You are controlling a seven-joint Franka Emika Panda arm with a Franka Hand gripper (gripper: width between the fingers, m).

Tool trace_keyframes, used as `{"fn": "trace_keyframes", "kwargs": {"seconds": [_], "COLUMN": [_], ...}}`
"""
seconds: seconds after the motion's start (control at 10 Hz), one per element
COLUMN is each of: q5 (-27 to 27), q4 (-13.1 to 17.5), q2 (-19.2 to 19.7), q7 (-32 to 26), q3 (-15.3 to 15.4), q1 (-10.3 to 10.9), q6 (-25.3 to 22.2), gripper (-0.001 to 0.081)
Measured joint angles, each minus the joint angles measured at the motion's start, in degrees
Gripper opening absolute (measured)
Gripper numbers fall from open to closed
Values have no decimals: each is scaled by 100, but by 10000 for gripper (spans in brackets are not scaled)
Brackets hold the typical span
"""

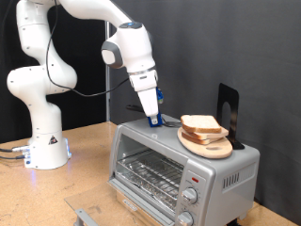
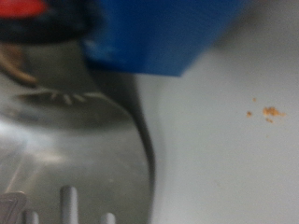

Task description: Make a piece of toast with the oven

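The silver toaster oven [image 1: 179, 169] stands at the exterior view's lower right, with its glass door [image 1: 146, 172] folded down and the wire rack showing inside. The slices of toast [image 1: 200, 123] lie stacked on a round wooden board [image 1: 214, 147] on the oven's roof. My gripper [image 1: 152, 119] points down at the roof's back left part, to the left of the toast and next to a spatula. The wrist view shows my blurred blue fingertip [image 2: 159, 37] very close, over a grey and white surface. The spatula's black handle shows between the fingers.
A black upright stand [image 1: 229, 108] is behind the board on the oven roof. Two round knobs [image 1: 191, 199] and a red light [image 1: 195, 178] are on the oven's front right. The open glass door's grey handle sticks out in front of the oven. The arm's white base [image 1: 45, 146] stands at the left.
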Motion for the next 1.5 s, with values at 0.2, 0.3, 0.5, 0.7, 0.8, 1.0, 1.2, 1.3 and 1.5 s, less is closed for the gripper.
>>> {"fn": "trace_keyframes", "kwargs": {"seconds": [0.2,0.3,0.5,0.7,0.8,1.0,1.2,1.3,1.5], "q5": [1,1,1,0,0,72,332,472,646], "q4": [0,0,0,0,0,10,43,61,137], "q2": [0,0,0,1,1,-5,-89,-188,-466], "q7": [0,2,9,15,35,68,25,-24,-88], "q3": [0,0,0,0,0,-7,-36,-65,-152], "q1": [0,0,-3,-7,-7,-7,1,5,8], "q6": [1,1,1,1,1,-1,-33,-103,-423], "gripper": [441,441,441,441,441,441,441,441,441]}}
